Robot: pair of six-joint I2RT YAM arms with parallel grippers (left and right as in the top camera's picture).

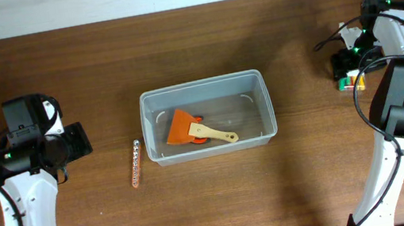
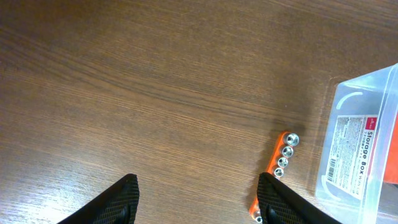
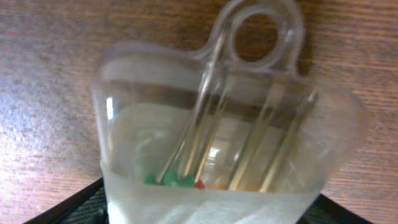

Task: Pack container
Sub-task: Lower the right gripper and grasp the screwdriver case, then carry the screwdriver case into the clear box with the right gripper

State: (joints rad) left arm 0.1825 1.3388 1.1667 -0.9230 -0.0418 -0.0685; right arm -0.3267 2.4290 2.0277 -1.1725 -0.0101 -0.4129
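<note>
Near the desk's far right corner the right gripper [image 1: 350,73] straddles a clear pack [image 3: 211,124], grip uncertain; left gripper [image 2: 196,199] idles released; next, probably lift it into the container [image 1: 202,83].

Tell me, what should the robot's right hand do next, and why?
Probably grip the clear plastic pack firmly with the right gripper and lift it. The pack fills the right wrist view between the fingers, yet sits far right of the container, which holds an orange scraper.
</note>
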